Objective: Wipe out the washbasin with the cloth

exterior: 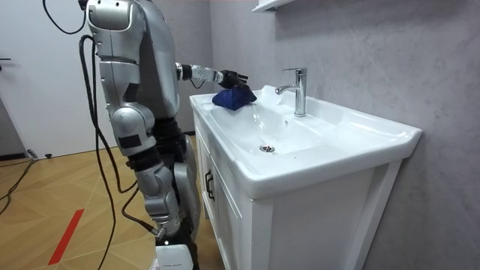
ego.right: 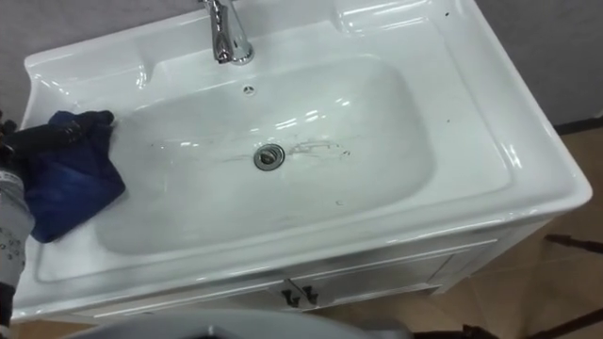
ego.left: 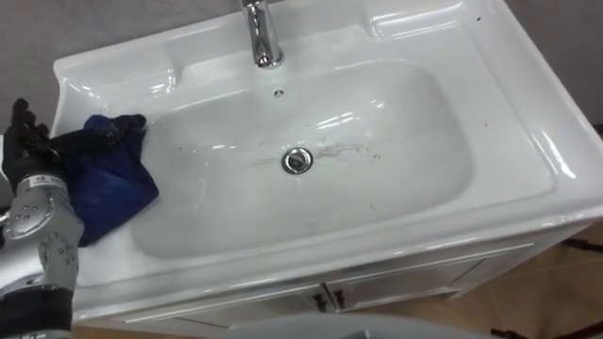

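1. Left eye view: one white basin [ego.left: 528, 141] is seen from above, glossy, with a wet film, faint streaks and a few dark specks to the right of its single drain [ego.left: 297, 160]; one small overflow hole [ego.left: 279, 93] sits above the drain
2. One chrome tap [ego.left: 264, 38] is cut off by the top edge at upper centre, and two dark handles [ego.left: 337, 298] are counted on the cabinet doors at the lower edge
3. One dark blue cloth [ego.left: 108, 188], crumpled, lies at the left of the frame on the basin's side ledge, with its right part over the slope of the bowl
4. The black left hand [ego.left: 33, 146] is laid on the cloth's upper edge; black merges with dark blue there, so it cannot be told whether the cloth is clasped or merely pressed
5. Room view: the robot is seen standing upright at the front of the cabinet [exterior: 315, 225], left of centre, with its left arm stretched out over the bunched cloth; the tap is shown whole, and one shelf [exterior: 270, 6] is cut off at the top edge
6. Right eye view: the cloth is placed at the left edge, the hand is cropped by that edge, and the tap is cut off at the top
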`<state>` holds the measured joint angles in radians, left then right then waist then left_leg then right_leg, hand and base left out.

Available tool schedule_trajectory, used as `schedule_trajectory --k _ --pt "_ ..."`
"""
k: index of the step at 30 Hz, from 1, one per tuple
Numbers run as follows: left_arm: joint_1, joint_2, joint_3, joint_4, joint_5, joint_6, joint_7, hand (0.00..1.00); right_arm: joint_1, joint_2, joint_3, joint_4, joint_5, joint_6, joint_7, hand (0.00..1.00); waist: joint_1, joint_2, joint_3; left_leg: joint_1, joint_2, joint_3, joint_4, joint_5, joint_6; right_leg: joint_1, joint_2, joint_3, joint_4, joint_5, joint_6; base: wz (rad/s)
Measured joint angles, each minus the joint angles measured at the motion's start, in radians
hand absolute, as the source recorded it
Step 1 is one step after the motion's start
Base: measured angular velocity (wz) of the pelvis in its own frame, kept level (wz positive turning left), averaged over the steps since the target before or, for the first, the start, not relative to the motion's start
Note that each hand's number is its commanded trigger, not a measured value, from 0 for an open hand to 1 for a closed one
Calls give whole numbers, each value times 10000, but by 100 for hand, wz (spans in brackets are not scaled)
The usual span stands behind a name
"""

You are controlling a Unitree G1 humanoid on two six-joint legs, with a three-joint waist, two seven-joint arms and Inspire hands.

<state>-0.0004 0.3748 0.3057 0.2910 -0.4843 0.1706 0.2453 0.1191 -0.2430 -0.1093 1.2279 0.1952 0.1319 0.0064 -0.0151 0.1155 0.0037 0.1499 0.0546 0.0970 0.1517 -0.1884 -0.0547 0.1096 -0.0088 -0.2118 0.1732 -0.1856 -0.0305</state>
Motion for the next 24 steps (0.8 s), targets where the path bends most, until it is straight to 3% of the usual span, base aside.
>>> schedule_trajectory --k 3,7,24 --pt "-480 155 102 -35 260 0 197 0 -38 107 21 8 40 -19 -50 0 36 -89 47 7 4 0 3 0 0 36 10 -22 -4 1 -1 1" --pt "-761 255 101 -79 581 -2 309 0 -16 121 95 114 378 -108 -40 0 115 -138 42 9 -14 2 3 -7 9 50 -4 -10 -10 4 3 -3" --pt "-899 354 736 -445 1040 -4 1451 0 -9 100 68 364 409 -112 -169 0 278 61 0 23 2 73 4 -11 14 45 13 69 18 4 -2 -1"
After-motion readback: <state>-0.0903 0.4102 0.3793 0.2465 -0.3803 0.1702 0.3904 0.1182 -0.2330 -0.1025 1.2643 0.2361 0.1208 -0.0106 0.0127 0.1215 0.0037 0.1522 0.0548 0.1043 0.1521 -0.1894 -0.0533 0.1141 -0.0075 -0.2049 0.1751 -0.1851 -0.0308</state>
